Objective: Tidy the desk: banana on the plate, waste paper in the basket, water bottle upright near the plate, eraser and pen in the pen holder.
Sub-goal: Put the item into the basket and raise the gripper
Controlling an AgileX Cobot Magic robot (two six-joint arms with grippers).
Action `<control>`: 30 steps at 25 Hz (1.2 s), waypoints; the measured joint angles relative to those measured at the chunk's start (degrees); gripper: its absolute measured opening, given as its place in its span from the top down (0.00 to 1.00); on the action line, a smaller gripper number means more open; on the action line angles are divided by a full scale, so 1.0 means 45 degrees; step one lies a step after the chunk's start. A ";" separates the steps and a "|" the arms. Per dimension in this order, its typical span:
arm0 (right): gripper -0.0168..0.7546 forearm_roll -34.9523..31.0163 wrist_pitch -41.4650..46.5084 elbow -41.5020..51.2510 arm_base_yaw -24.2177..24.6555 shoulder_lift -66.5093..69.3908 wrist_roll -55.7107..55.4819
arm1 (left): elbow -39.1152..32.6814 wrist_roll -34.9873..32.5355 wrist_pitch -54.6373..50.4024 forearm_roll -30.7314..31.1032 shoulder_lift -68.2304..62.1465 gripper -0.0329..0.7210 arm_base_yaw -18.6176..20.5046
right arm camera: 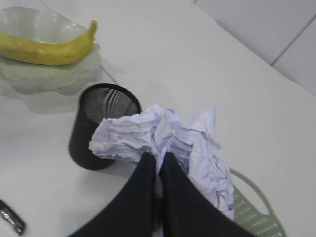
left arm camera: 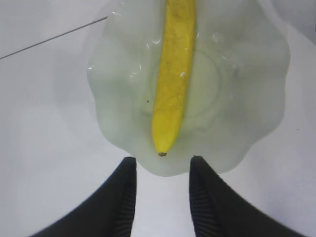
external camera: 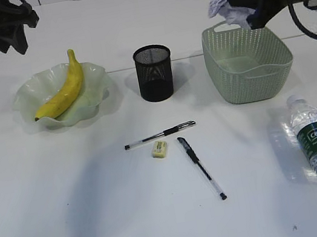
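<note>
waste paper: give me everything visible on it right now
The waste paper is a crumpled white ball with faint purple marks, loosely bunched with folds splayed outward. The right gripper is shut on it, pinching its underside. It hangs in the air above the far rim of the basket, touching nothing else; not yet dropped in.

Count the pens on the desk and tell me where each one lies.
2. One pen lies nearly level in front of the pen holder; the other pen lies slanted right of the eraser. None appears hidden.

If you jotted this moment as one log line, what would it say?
banana: on plate | right gripper: shut on waste paper, above basket | left gripper: open, empty
</note>
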State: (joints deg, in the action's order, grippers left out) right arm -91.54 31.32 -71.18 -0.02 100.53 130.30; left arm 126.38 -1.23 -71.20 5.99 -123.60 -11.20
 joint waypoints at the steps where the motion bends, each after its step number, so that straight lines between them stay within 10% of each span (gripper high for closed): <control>1: 0.98 -0.0032 -0.0488 -0.0077 0.0000 0.0000 0.0000 | 0.0000 0.0000 0.0000 -0.0017 0.0000 0.63 0.0000; 12: 0.98 -0.0830 -0.4048 -0.0094 0.0000 0.0335 0.0103 | 0.0021 -0.0080 0.0000 -0.0329 0.0000 0.63 0.0000; 25: 0.97 -0.1334 -0.3295 -0.0094 0.0000 0.1410 0.0176 | 0.0021 -0.0080 -0.0008 -0.0352 0.0000 0.63 0.0000; 30: 0.82 -0.1432 -0.2691 -0.0153 0.0000 0.1430 0.0203 | 0.0021 -0.0080 -0.0008 -0.0352 0.0000 0.63 0.0000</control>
State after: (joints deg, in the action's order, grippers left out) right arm -97.99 19.21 -71.87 -0.02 106.96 131.21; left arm 126.47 -1.59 -71.24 4.40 -123.60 -11.20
